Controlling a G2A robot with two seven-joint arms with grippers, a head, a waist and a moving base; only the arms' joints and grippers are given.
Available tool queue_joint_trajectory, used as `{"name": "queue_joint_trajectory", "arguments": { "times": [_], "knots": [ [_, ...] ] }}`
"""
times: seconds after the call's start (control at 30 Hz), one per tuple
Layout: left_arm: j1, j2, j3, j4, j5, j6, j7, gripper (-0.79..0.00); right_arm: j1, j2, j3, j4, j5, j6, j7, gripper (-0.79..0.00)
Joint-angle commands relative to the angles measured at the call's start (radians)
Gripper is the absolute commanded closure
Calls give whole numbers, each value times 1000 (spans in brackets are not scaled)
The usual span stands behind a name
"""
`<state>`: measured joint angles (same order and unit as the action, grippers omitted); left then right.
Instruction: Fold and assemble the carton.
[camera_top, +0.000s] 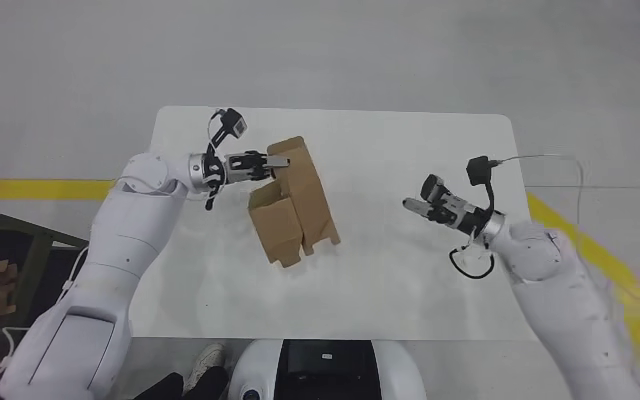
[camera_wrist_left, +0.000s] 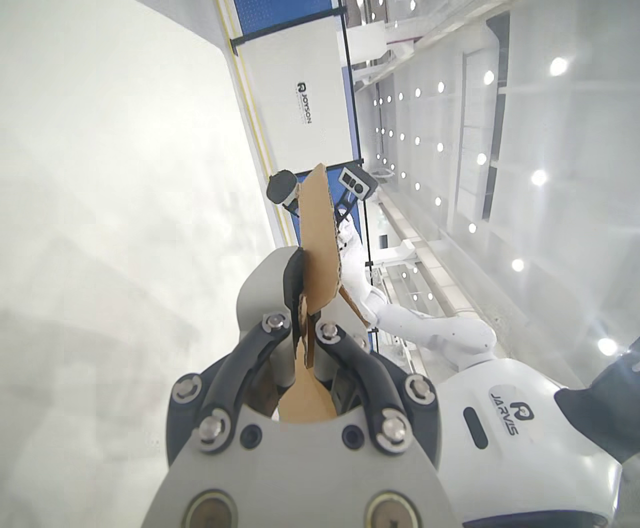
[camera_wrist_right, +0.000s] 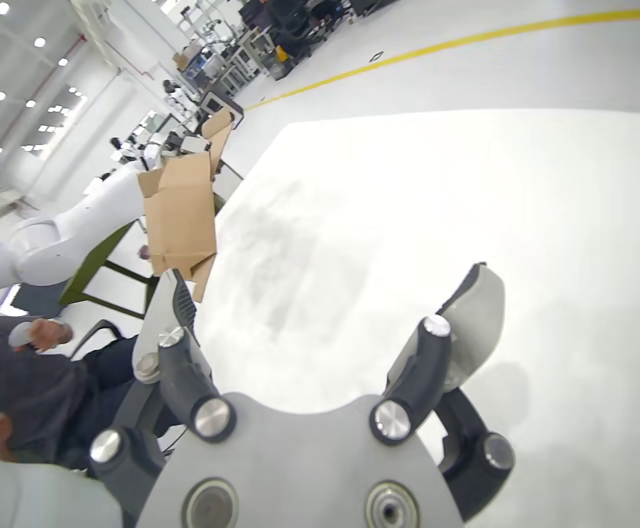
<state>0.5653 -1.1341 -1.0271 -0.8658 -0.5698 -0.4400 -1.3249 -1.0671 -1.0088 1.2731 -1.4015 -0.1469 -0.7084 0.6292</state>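
Observation:
A brown cardboard carton (camera_top: 293, 203) is held up, partly opened, over the left middle of the white table (camera_top: 400, 290). My left gripper (camera_top: 278, 162) is shut on the carton's far upper flap (camera_wrist_left: 318, 240), and the cardboard runs back between its fingers (camera_wrist_left: 295, 280). My right gripper (camera_top: 412, 206) hovers over the right side of the table, well away from the carton. It is open and empty, with its fingertips (camera_wrist_right: 480, 295) spread wide. From there the carton (camera_wrist_right: 180, 225) is seen farther off, its lower flaps hanging loose.
The table's far edge and right edge (camera_top: 515, 150) border bare grey floor. A yellow floor line (camera_top: 45, 188) runs off to the left. A person's dark sleeve (camera_wrist_right: 45, 380) shows beside the table.

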Motion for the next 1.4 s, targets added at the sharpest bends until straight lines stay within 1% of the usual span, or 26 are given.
{"name": "queue_joint_trajectory", "arguments": {
  "times": [0.0, 0.1, 0.23, 0.53, 0.8, 0.83, 0.87, 0.9, 0.97, 1.0, 1.07, 1.17, 1.27, 1.3, 1.37],
  "knots": [
    [-7, -4, 11, 1, -4, -6, -34, 0, 30, -4, -34, 17, 100, 5, 81, -785],
    [-22, -12, 34, 6, 18, -10, -46, 0, 76, -11, -79, 40, 178, 31, 168, -785],
    [-33, -26, 64, 3, 5, 3, -59, 0, 115, -22, -126, 55, 279, 52, 230, -785],
    [-48, -61, 148, -27, -33, 26, -81, 0, 141, -39, -194, 63, 365, 27, 284, -785],
    [-71, -91, 203, -14, -66, 24, -80, 0, 155, -52, -237, 84, 425, 3, 309, -785],
    [-74, -94, 209, -11, -67, 26, -81, 0, 156, -53, -240, 87, 431, 0, 311, -773],
    [-77, -97, 214, -8, -65, 25, -81, 0, 157, -54, -242, 87, 435, -5, 313, -637],
    [-80, -99, 219, -5, -65, 25, -80, 0, 157, -55, -244, 87, 438, -8, 316, -551],
    [-85, -104, 225, 3, -70, 25, -80, 0, 158, -56, -245, 92, 441, -8, 318, -422],
    [-88, -106, 228, 6, -73, 25, -80, 0, 158, -56, -246, 103, 444, -8, 320, -382],
    [-93, -110, 234, 17, -80, 26, -82, 0, 160, -57, -248, 111, 448, -16, 326, -376],
    [-100, -116, 240, 30, -93, 35, -91, 0, 156, -57, -248, 104, 459, -15, 332, -336],
    [-107, -121, 244, 41, -97, 38, -94, 0, 150, -56, -245, 98, 460, -16, 336, -188],
    [-108, -122, 245, 44, -98, 39, -94, 0, 148, -56, -244, 95, 461, -17, 336, -160],
    [-111, -124, 246, 49, -99, 41, -96, 0, 145, -55, -242, 91, 466, -18, 337, -145]
  ]
}}
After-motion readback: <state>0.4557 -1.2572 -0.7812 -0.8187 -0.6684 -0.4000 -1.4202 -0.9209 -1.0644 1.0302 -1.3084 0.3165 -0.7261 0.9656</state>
